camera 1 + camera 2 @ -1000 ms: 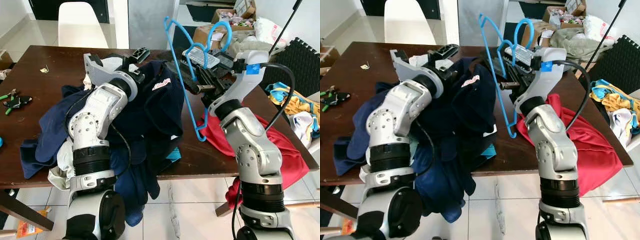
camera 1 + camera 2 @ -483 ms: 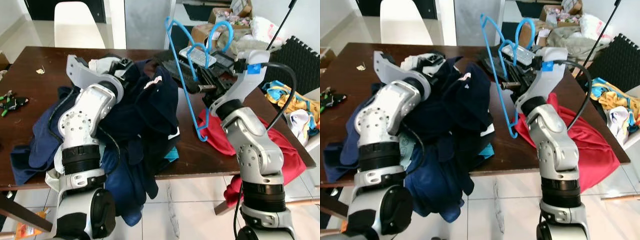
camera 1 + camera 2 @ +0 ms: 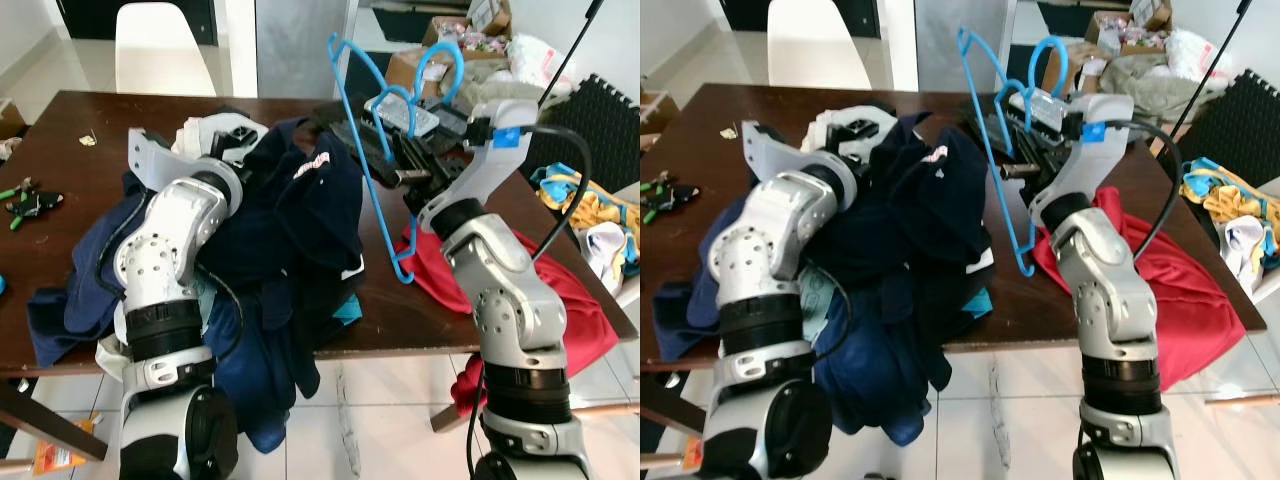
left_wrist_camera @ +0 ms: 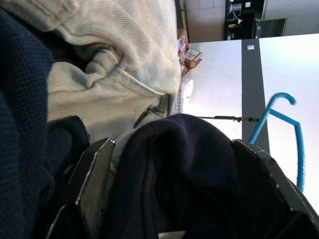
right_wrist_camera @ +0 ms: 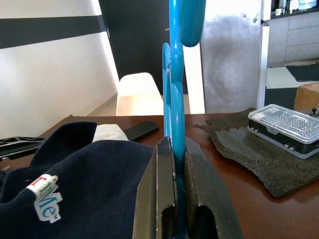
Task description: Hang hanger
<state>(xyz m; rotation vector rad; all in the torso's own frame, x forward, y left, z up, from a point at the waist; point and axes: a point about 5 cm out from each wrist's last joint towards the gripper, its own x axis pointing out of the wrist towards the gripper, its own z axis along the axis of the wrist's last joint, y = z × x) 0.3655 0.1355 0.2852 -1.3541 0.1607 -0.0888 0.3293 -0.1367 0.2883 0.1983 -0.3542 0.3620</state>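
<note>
Above the middle of the table [image 3: 60, 130], the blue hanger [image 3: 365, 165] is standing nearly upright, and your right gripper [image 5: 173, 164] is squeezing its wire between both fingers, hook end pointing up and back, lower corner hanging just over the red cloth [image 3: 560, 290]. Beside it, your left gripper [image 4: 169, 164] is open around a fold of the navy shirt [image 3: 300, 215], its fingers spread to either side of that bunched cloth, with pale denim [image 4: 114, 64] lying just behind. So you are lining up garment and hanger here, and my read is that the shirt's neck opening needs finding before anything goes onto a rail. Keep the hanger steady and vertical; a twist in the right wrist is likely to let the thin wire pivot in the grip. Lift the shirt clear of the heap so the other navy pieces are not dragging along. Watch the clear plastic case [image 5: 284, 122] and the dark mat [image 5: 259, 154] behind the hanger while you are swinging it.
</note>
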